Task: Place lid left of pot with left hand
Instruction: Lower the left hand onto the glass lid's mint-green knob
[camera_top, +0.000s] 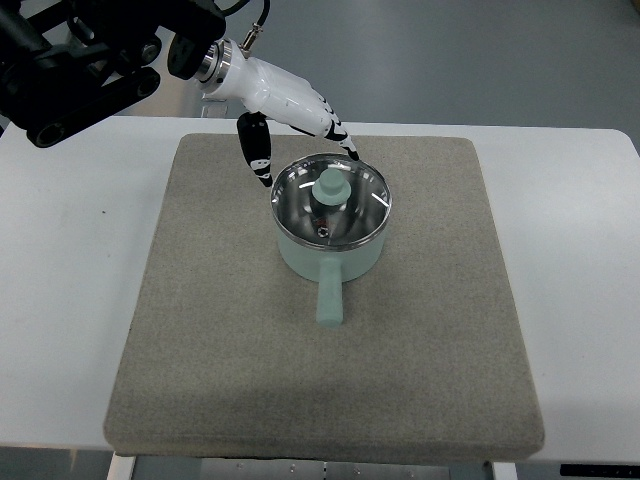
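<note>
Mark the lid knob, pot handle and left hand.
lid knob (331, 188), top view, on the knob's flat top.
pot handle (329, 297), top view, midway along the handle.
left hand (285, 100), top view, on the white back of the hand.

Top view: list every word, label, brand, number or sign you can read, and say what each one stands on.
None can be read.
Pot, its handle and the glass lid: no print visible.
Grey mat and white table: plain, no markings.
Left hand: white shell with black parts on the fingers, no legible text.
Metal wrist ring behind the hand: too small to tell whether it bears any lettering.
</note>
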